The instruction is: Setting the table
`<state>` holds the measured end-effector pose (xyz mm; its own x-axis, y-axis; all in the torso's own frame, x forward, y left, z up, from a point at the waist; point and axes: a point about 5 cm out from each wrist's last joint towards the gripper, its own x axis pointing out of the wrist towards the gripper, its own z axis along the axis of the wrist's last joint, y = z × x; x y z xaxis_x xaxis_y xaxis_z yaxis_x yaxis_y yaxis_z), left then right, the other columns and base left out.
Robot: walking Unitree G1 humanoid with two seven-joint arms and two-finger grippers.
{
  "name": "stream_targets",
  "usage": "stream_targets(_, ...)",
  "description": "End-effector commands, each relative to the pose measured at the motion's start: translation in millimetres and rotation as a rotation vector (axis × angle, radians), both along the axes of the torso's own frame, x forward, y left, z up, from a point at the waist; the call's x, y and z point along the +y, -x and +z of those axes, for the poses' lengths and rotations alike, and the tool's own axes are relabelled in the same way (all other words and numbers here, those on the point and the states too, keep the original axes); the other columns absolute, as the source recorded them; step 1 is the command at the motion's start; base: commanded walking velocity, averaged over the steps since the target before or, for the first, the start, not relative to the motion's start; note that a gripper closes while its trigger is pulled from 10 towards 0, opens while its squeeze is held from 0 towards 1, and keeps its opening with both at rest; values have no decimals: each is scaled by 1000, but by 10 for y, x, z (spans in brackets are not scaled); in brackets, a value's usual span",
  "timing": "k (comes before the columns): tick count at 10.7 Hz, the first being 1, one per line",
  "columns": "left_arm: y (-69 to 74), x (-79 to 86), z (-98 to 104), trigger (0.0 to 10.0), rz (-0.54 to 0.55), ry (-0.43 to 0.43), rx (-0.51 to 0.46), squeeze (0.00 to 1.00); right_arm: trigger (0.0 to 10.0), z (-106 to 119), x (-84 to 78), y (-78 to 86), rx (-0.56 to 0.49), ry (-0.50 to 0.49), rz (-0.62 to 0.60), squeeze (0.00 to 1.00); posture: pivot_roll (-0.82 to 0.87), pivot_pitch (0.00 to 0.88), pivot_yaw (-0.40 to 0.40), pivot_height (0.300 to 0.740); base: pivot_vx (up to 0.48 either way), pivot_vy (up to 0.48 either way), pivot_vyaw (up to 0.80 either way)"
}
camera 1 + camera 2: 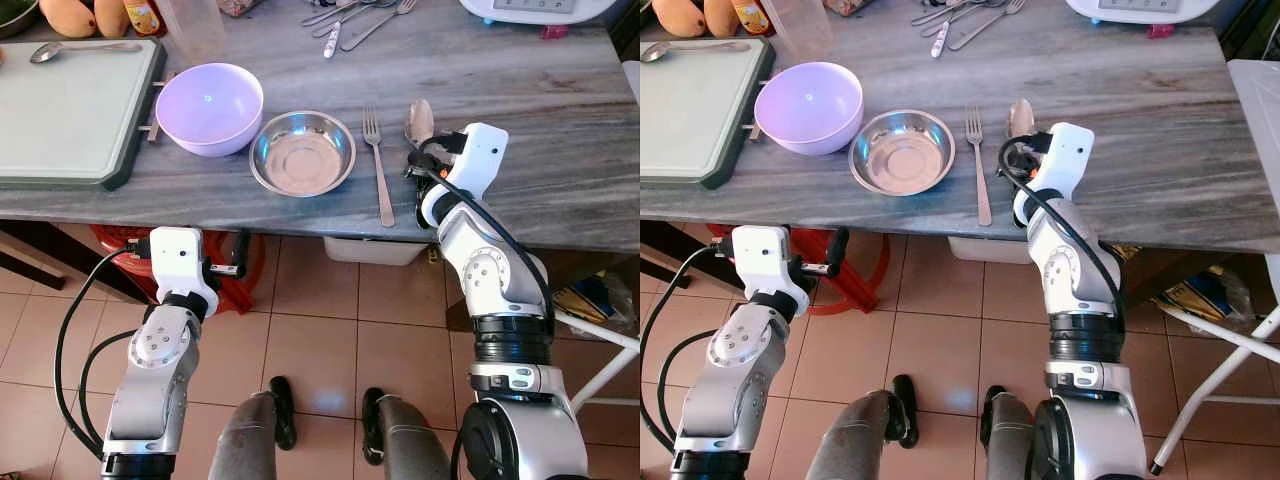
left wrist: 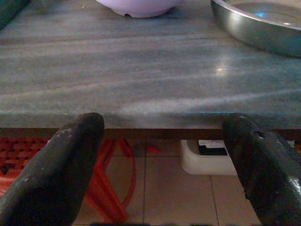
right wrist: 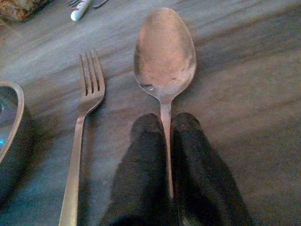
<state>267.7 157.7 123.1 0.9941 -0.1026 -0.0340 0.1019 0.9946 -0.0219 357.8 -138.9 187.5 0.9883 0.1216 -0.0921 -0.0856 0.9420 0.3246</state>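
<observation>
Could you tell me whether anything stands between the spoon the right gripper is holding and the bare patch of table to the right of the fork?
Nothing visible does. The right gripper is shut on the spoon handle, and the spoon already lies on the table just right of the fork, apart from it. The left gripper is open in front of the table edge.
</observation>
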Motion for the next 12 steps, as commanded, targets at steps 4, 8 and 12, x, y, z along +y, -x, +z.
stream_targets(4,15,20,-60,10000,2,-4,31,0,10000,-229,-33,58,89,18,11,16,-2,287,52,740,0,0,0)
stream_targets(8,5,14,-57,10000,2,-3,29,0,10000,-145,-126,111,18,100,-20,0,-7,282,55,740,0,0,0)
stream_targets(12,7,19,-49,10000,1,-4,27,0,10000,-95,-184,152,-44,150,-12,1000,-3,284,60,740,0,0,0)
